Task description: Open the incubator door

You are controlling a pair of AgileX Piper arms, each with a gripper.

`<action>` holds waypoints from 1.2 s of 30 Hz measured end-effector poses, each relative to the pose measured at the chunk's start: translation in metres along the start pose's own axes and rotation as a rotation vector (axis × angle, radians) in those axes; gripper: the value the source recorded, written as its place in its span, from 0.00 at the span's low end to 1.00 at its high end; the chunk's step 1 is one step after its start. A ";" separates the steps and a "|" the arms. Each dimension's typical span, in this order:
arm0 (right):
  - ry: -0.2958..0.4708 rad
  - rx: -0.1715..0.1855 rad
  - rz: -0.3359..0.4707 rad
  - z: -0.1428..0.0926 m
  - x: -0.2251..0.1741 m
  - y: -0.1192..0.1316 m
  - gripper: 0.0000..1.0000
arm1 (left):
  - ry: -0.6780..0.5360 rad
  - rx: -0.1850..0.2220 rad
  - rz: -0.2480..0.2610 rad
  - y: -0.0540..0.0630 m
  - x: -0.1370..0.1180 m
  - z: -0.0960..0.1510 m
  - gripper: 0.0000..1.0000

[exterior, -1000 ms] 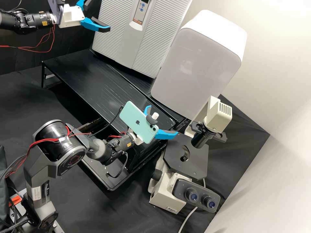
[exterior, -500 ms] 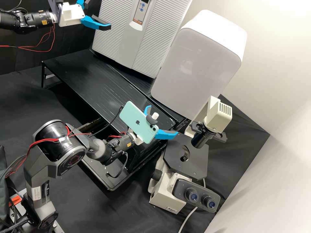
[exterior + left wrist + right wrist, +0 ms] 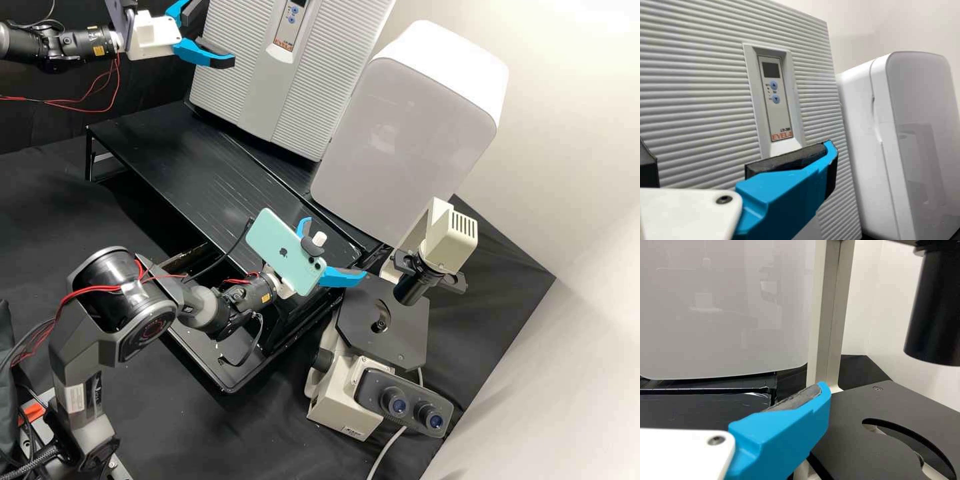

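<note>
In the high view the left gripper (image 3: 215,33) stands open at the left side of the incubator (image 3: 320,73), whose light grey, ribbed front looks closed. One blue finger overlaps that front; nothing is between the fingers. In the left wrist view the left gripper (image 3: 737,152) has one blue finger across the lower end of the control panel (image 3: 774,95); contact cannot be told. The ribbed door (image 3: 695,90) lies behind. The right gripper (image 3: 337,248), behind a phone, is open and empty beside the microscope; in the right wrist view the right gripper (image 3: 737,397) shows one blue finger.
A white rounded cabinet (image 3: 407,133) stands right of the incubator, both on a black platform (image 3: 187,160). The microscope (image 3: 347,400) with its black stage (image 3: 407,327) is at the right front. A mint phone (image 3: 283,250) sits on the right arm.
The left gripper has shifted slightly right and a little down in the high view, farther over the incubator's front, and stays open. The right arm has kept still.
</note>
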 end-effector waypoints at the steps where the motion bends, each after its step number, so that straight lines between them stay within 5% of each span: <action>1: 0.000 0.000 0.000 0.000 0.000 0.000 1.00 | -0.002 -0.004 -0.005 -0.002 0.000 0.001 0.00; 36: 0.000 0.000 0.000 0.000 0.000 0.000 1.00 | -0.023 -0.044 -0.031 -0.009 -0.001 0.012 0.00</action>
